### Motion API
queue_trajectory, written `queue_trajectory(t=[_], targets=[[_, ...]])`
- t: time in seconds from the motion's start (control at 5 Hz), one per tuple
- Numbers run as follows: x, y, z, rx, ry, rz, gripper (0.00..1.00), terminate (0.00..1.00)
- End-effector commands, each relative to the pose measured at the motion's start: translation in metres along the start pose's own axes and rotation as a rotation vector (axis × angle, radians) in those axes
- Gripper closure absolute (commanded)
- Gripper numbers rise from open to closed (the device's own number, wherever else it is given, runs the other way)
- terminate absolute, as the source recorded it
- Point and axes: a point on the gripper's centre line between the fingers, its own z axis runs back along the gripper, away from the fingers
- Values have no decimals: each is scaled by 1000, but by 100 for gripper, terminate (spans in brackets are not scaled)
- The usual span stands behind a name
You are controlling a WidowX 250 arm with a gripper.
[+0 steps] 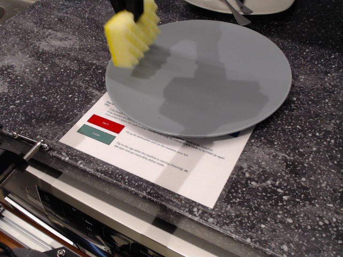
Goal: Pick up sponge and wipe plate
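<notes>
The yellow sponge (131,36) with its ridged face hangs in the air over the left rim of the big round grey plate (214,80). My black gripper (130,7) at the top edge is shut on the sponge's upper end; most of the gripper is cut off by the frame. The sponge is blurred from motion and its shadow shows on the plate just below it. The plate rests on a white printed sheet (161,155) on the dark speckled counter.
A white dish (268,6) with a metal utensil (236,13) sits at the back edge. The counter's front edge (107,182) runs diagonally, with an appliance panel below and a metal clamp (32,147) at the left.
</notes>
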Motion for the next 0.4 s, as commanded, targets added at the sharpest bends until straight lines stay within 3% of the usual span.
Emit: queue_trajectory(t=[0.0,0.2], targets=[[9,4,7,105,-101,-12,100,0],[0,-1,-1,117,-106,-42,100,0]])
